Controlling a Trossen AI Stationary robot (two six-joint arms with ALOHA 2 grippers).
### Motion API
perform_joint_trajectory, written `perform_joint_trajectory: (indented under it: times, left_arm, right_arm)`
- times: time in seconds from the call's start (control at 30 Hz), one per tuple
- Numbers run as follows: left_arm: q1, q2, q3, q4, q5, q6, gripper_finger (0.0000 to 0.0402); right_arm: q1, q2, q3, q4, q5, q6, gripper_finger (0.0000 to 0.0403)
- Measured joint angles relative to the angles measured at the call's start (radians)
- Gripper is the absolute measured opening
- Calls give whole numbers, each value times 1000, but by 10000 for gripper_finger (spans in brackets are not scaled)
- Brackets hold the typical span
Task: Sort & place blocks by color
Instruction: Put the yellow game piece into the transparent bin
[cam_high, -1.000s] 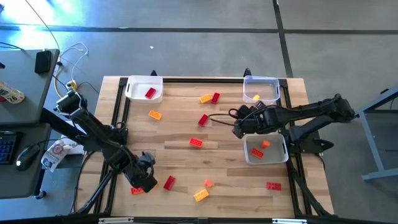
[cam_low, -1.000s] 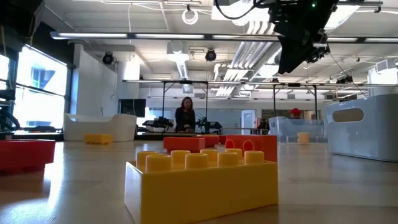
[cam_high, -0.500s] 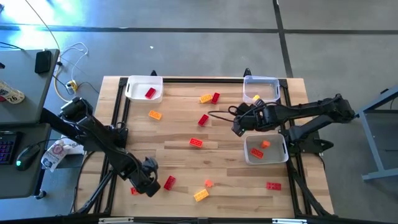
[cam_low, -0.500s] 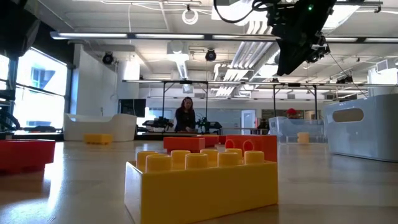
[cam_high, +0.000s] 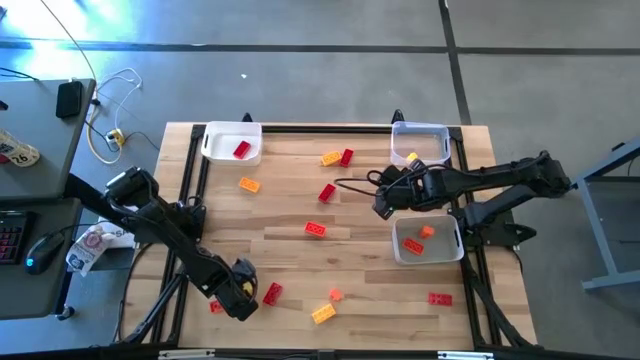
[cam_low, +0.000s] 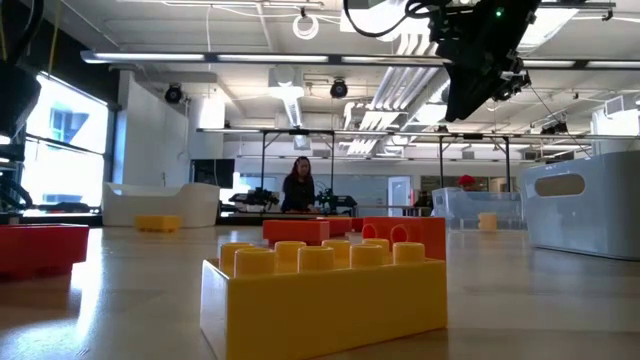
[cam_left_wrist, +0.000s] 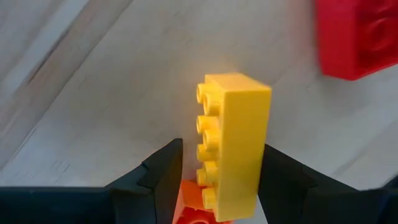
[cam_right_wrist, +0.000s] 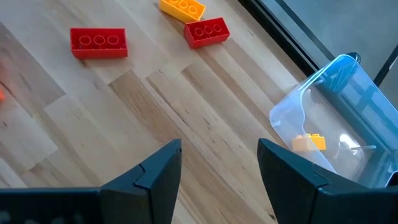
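Observation:
My left gripper (cam_high: 243, 292) hangs low over the table's near left part, part open around a yellow block (cam_left_wrist: 233, 143). An orange piece (cam_left_wrist: 198, 208) shows farther back between its fingers. A red block (cam_high: 272, 293) lies on the table just right of it, and a small red piece (cam_high: 215, 306) lies on its left. My right gripper (cam_high: 381, 208) stands open in the air between the clear tray (cam_high: 420, 143) and the near white tray (cam_high: 428, 240), with nothing between its fingers (cam_right_wrist: 219, 148). Red, orange and yellow blocks lie scattered on the wood. My left gripper has the yellow block between its two fingers, which point steeply down. The block lies across the fingers, its underside toward one finger and its studs (cam_left_wrist: 208, 149) facing the other. Its far end juts past the fingertips, resting on the table.
The far left white tray (cam_high: 232, 143) holds a red block, the clear tray a yellow one (cam_right_wrist: 309, 143), and the near white tray holds an orange piece and a red block. Loose blocks lie at mid-table (cam_high: 316, 229) and near the front edge (cam_high: 322, 313). A person (cam_low: 298, 185) stands far behind.
My left gripper has sunk toward the table and shifted a little toward the red block on its right, bringing its open fingers around the yellow block.

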Motion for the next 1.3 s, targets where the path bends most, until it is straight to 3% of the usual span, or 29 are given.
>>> perform_joint_trajectory:
  times: [0.2,0.47,0.97,1.3]
  left_arm:
    - [0,29,4,-5,11,18,155]
    - [28,-3,0,-12,-34,98,68]
    - [230,-98,-1,-17,-136,480,72]
    - [405,-198,0,27,-207,788,72]
  right_arm:
    - [0,0,0,15,-26,-5,197]
    - [17,0,0,210,-177,-180,197]
    - [18,57,0,487,-422,-370,197]
    - [23,143,0,616,-486,-418,197]
